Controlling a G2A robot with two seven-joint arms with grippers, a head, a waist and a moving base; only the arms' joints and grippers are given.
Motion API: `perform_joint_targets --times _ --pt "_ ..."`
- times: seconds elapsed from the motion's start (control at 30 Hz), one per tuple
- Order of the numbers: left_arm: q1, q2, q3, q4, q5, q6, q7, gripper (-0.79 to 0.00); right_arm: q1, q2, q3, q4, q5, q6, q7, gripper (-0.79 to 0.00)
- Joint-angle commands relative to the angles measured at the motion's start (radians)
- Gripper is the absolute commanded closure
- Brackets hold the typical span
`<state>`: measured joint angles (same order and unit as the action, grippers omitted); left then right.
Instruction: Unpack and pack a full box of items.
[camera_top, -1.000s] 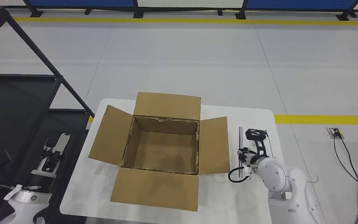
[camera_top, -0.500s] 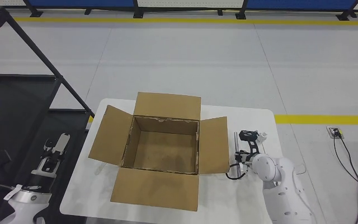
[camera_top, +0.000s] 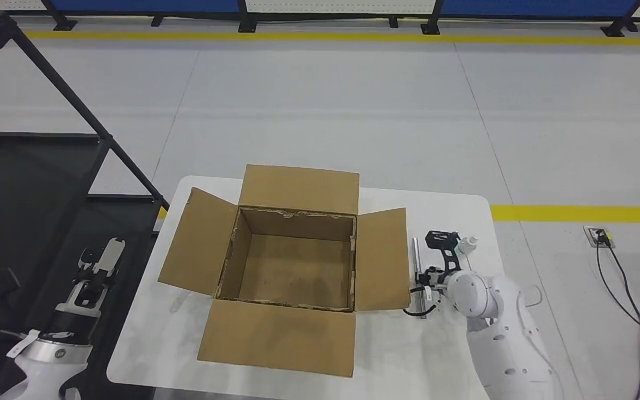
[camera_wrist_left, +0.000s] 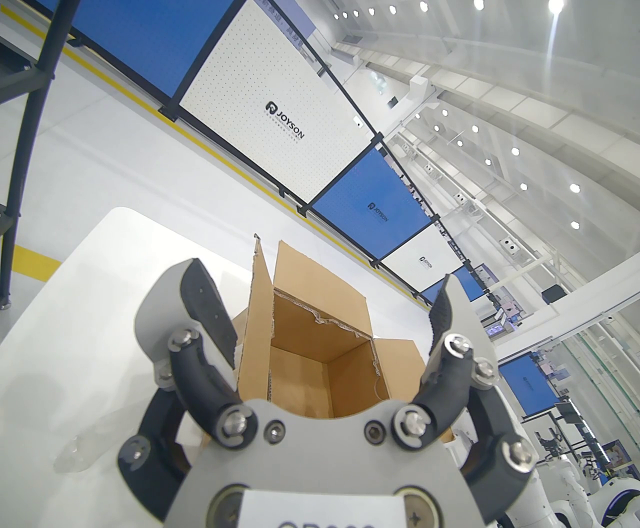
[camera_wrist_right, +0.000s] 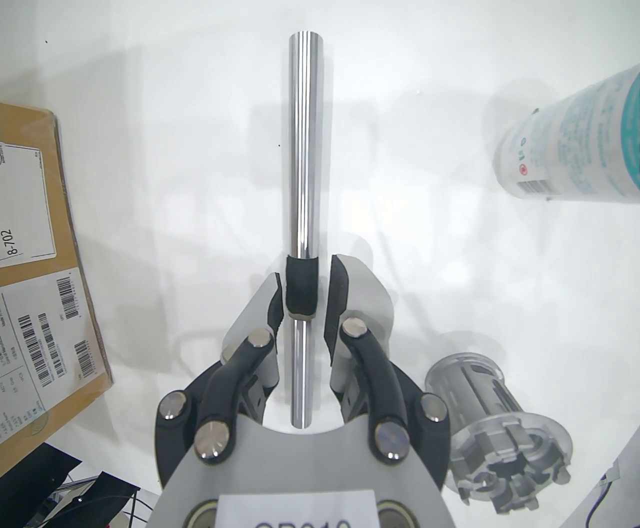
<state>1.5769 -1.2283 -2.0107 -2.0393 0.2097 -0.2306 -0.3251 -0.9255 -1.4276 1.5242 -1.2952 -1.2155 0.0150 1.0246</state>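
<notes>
An open cardboard box stands in the middle of the white table, flaps spread, and I see nothing in it. My right gripper is opening around a shiny metal rod with a black band, just right of the box's right flap. From above, the rod lies parallel to that flap, ahead of the right gripper. My left gripper is open and holds nothing, low beside the table's left side and facing the box.
A ribbed metal hub sits on the table close beside my right gripper. A white bottle with teal print lies to the rod's right. A black rack stands left of the table.
My right gripper has shifted left toward the box's right flap, carrying the rod with it. The left arm and the box have stayed put.
</notes>
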Motion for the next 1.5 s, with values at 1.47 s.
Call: perform_joint_targets --times 1.47 --pt "0.000 0.000 0.000 0.000 0.000 0.000 0.000 -0.785 -0.033 0.038 -0.099 -0.354 0.441 -0.019 -0.009 -0.329"
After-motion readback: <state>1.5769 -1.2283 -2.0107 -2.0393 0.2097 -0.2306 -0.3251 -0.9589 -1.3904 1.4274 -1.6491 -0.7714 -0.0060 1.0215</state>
